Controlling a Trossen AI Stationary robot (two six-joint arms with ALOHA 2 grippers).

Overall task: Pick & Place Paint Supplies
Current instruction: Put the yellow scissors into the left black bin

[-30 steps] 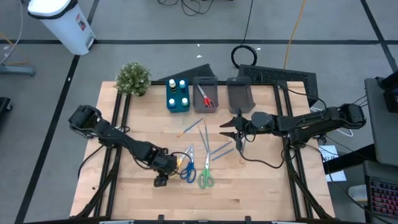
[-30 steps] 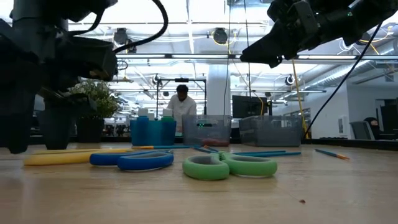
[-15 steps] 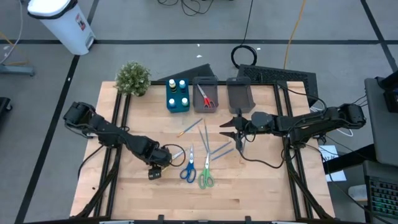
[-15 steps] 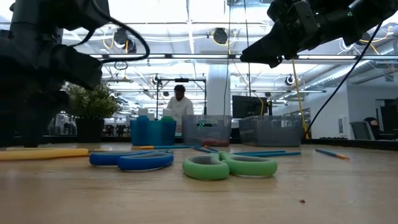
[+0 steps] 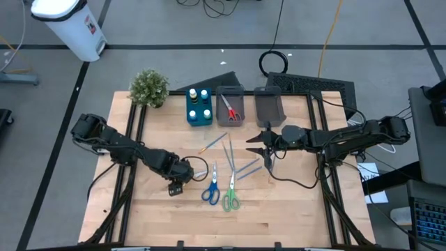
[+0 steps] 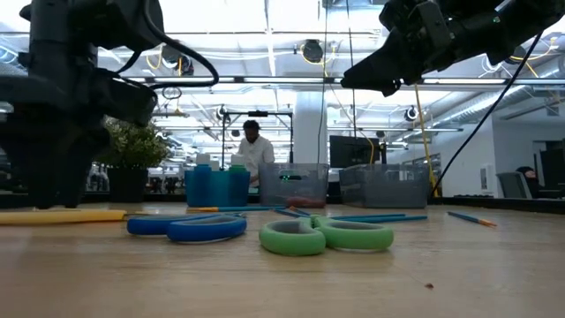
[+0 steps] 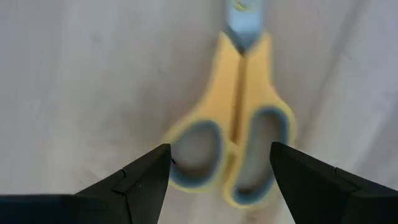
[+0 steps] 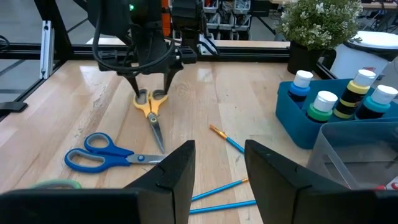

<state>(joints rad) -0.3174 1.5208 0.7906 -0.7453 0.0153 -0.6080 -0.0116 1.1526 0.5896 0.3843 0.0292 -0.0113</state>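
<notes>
Hovering low over the wooden surface (image 5: 153,216), the left gripper (image 5: 175,187) is seen with its jaws spread, one finger on either side of the handles of the yellow-handled scissors (image 7: 233,143), which lie flat on the surface; contact cannot be told. In the right wrist view the same scissors (image 8: 151,109) are shown directly beneath the left gripper (image 8: 152,83), blades pointing away from it.

The right gripper (image 5: 263,148) is held above the surface near the grey bins, jaws parted and nothing between them.

Blue-handled scissors (image 5: 210,188) and green-handled scissors (image 5: 231,196) are noted lying side by side near the middle of the surface, just beside the yellow pair. Several thin blue brushes (image 5: 245,167) are scattered between these and the bins. Red-handled scissors (image 5: 231,111) are observed inside one grey bin (image 5: 228,90); the neighbouring grey bin (image 5: 270,108) is seen beside it. Capped paint bottles (image 5: 204,94) stand upright in the blue bin (image 5: 198,118). A potted plant (image 5: 149,87) is recorded at the far left corner.
</notes>
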